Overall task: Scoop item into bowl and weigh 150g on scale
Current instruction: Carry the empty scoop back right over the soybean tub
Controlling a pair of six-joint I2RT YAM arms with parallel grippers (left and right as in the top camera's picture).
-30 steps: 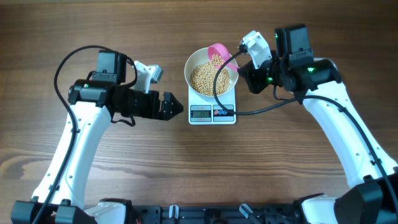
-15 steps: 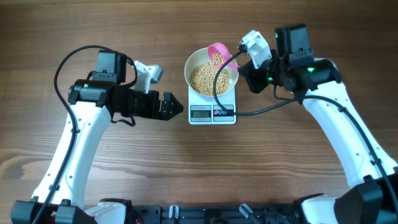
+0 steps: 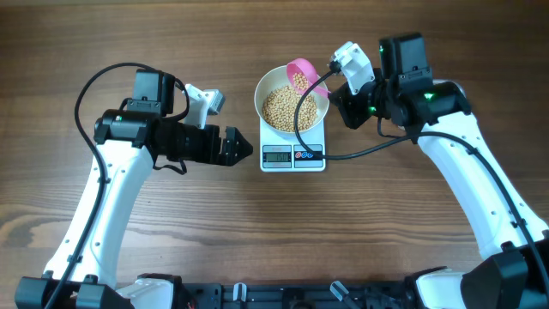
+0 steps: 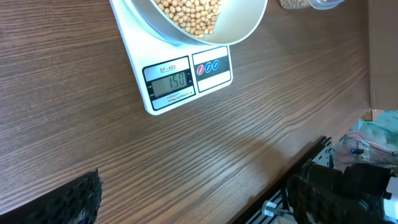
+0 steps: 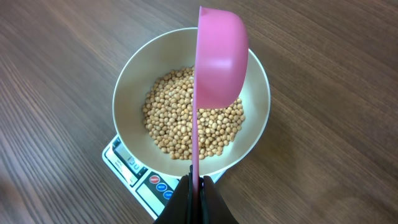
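Wooden table (image 3: 171, 232) under both arms | my right gripper (image 5: 196, 190) clamped on pink scoop (image 5: 219, 62) handle, scoop tipped over bowl (image 5: 130, 81) at 1 o'clock rim | beans (image 5: 180, 124) heaped in bowl, a few in scoop | bowl on scale (image 4: 143, 56) | my left gripper (image 3: 243, 147) spread wide, at scale's 9 o'clock

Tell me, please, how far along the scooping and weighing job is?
Done: the bowl sits on the scale, well filled with beans, and the display seems to read 150. In hand: the right gripper, shut on the pink scoop, holds it over the bowl. Left: withdrawing the scoop without spilling more; the left gripper idles open.
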